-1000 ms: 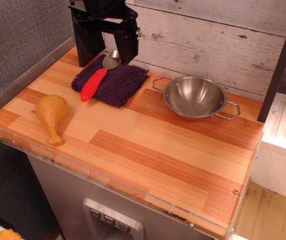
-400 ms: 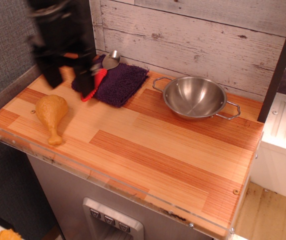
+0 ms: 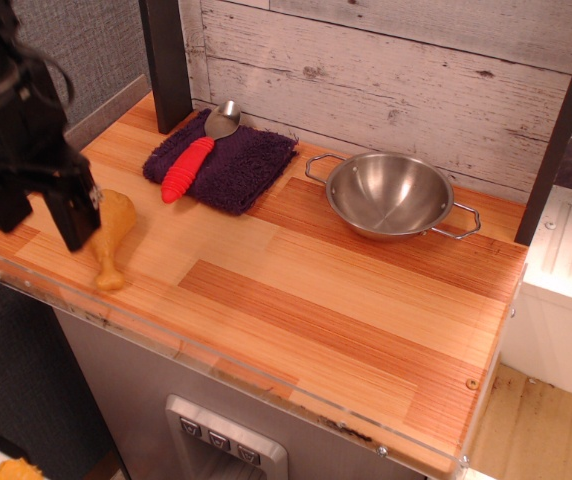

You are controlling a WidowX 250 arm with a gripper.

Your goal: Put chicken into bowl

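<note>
Where the black gripper [image 3: 38,218] stands at the wooden table's [image 3: 296,300] 9 o'clock edge, you see its jaws spread wide, holding nothing. The tan-orange plastic drumstick [image 3: 112,240] lies on the table, partly hidden behind one finger [image 3: 74,215]. The shiny steel two-handled bowl [image 3: 391,195] sits well apart at 2 o'clock.

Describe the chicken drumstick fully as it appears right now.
The chicken is a tan-orange toy drumstick of smooth, plastic-looking material. It lies flat on the wooden counter near the front-left edge, narrow bone end toward the front, bulbous end toward the back. The gripper, fingers spread, stands in front of it in this view and hides much of the bulbous end. Whether the fingers touch it cannot be told. It lies well apart from the bowl.
</note>
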